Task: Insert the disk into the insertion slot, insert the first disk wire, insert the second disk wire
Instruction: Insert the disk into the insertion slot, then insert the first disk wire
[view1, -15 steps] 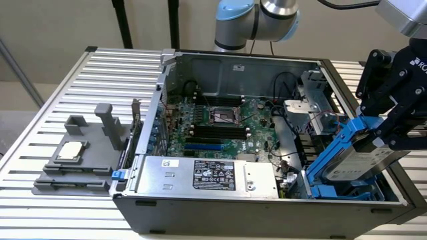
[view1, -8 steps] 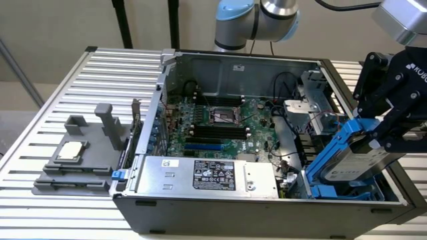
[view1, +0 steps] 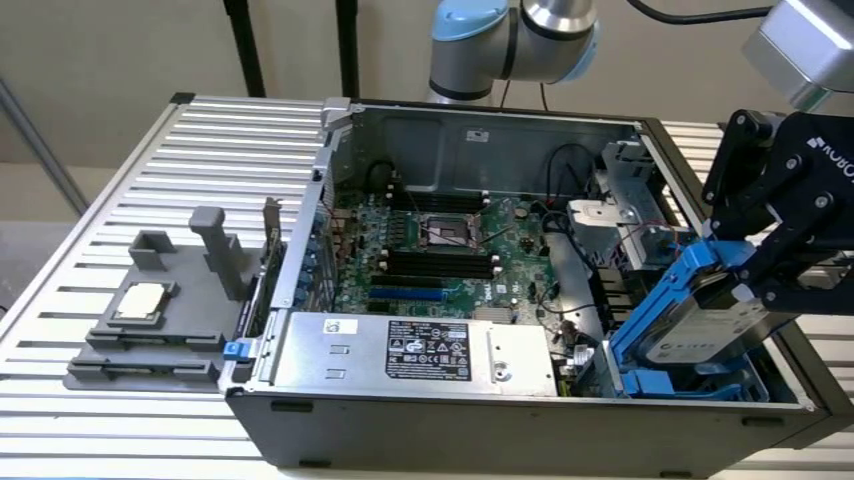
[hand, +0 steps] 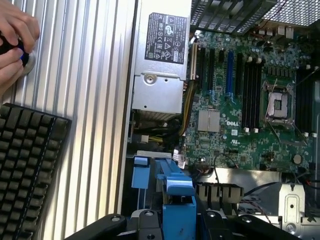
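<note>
**Item: disk, held tilted at the slot**

Disk (view1: 705, 322): my jaws are clamped on its blue carrier. It hangs tilted at the exterior view's right end of the case (view1: 534, 415), with its lower end at the slot (view1: 667, 385), not seated. I cannot tell whether it touches the rails.

Risk, as I judge it: the tilt could wedge the carrier against the rails, or it could snag the cables (view1: 589, 300) beside the bay.

Arm (view1: 514, 35): stands behind the case, wrist high at the exterior view's right, jaws angled down toward the slot.
</note>
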